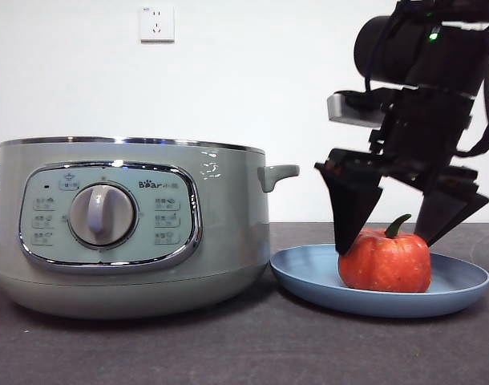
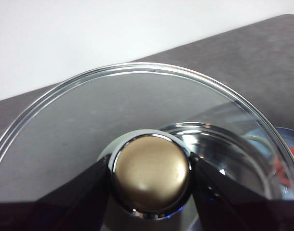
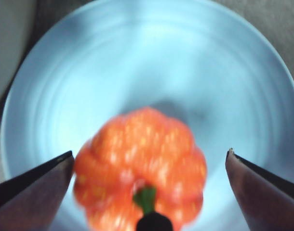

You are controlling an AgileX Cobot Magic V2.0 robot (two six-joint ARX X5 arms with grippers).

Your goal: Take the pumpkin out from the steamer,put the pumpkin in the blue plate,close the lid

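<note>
The pumpkin [image 1: 385, 261] sits inside the blue plate [image 1: 309, 277], which lies on the dark table [image 1: 228, 353] just beside the steamer [image 1: 132, 228]. The steamer stands uncovered; what is in its pot is hidden by the wall. The right gripper [image 1: 398, 237] hangs directly over the pumpkin, jaws spread wide on either side of it and clear of its ribs, the green stem [image 1: 398, 225] rising between them. The left gripper [image 2: 151, 175] is clamped on the round knob [image 2: 151, 174] of the glass lid [image 2: 89, 110], held away from the steamer, above the table.
</note>
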